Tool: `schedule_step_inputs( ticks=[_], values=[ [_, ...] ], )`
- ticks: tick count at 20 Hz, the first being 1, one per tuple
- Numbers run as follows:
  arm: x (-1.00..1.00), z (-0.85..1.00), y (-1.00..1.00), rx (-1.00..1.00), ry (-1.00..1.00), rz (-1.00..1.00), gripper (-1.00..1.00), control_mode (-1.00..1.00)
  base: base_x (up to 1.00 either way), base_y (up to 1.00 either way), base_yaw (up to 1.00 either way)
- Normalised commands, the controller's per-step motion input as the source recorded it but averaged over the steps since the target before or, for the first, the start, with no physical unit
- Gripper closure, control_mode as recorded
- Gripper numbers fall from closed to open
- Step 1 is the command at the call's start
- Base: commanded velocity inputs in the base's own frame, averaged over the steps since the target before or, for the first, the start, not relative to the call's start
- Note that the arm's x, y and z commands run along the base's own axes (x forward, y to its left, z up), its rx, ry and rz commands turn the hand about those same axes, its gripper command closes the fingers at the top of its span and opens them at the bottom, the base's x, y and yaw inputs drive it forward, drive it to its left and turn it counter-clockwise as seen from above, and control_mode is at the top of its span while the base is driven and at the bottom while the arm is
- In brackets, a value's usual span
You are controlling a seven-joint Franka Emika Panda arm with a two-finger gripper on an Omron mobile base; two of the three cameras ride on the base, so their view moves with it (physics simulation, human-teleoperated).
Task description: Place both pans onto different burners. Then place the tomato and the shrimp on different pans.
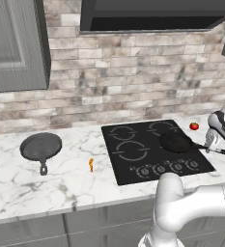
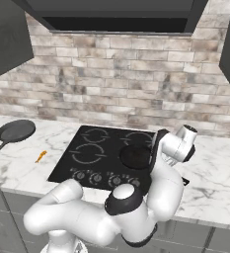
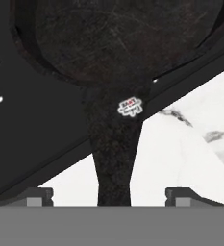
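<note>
Although the fingers are spread wide on either side of the long handle point(image 3: 114, 158), nothing is gripped: in the hand view both tips stand clear of it, with the handle running between them toward the black pan point(image 3: 118, 38). That pan is seen resting on the cooktop point(image 1: 133, 166) over a right-hand burner, its handle reaching out past the cooktop's edge above the marble counter point(image 1: 46, 188). The gripper point(image 1: 212, 140) is placed near the handle's middle in the left base view.

The grey skillet point(image 1: 40, 146) is found well apart to the left on the counter, its short looped handle pointing toward the front edge. The shrimp point(image 1: 91, 165) lies between that skillet and the cooktop, and the tomato point(image 1: 194, 126) sits on the counter just past the cooktop's right rear corner.

One pan appears to be placed; the skillet is judged to be next. It is likely stiff and fairly heavy for its handle, so tilting can be expected if it is taken far out. A hold close to where the handle meets the rim would be steadier. The tomato is round and liable to roll, so it should be pinched across its middle. The shrimp is thin and light, and is best taken across its narrow body.
</note>
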Motion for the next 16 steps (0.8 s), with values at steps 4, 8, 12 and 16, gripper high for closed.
schedule_step_inputs(
  ticks=[4, 8, 12, 16],
  values=[
    [-0.1, 0.06, 0.0, 0.0, -0.01, 0.0, -1.0, -1.0, 0.0, 0.0, 0.0],
    [-0.16, 0.21, 0.0, 0.0, -0.08, 0.0, -1.0, -1.0, 0.0, 0.0, 0.0],
    [-0.16, 0.37, -0.01, 0.0, -0.11, 0.0, -1.0, -1.0, 0.0, 0.0, 0.0],
    [-0.16, 0.44, 0.0, 0.01, -0.11, 0.0, -1.0, -1.0, 0.0, 0.0, 0.0]
  ],
)
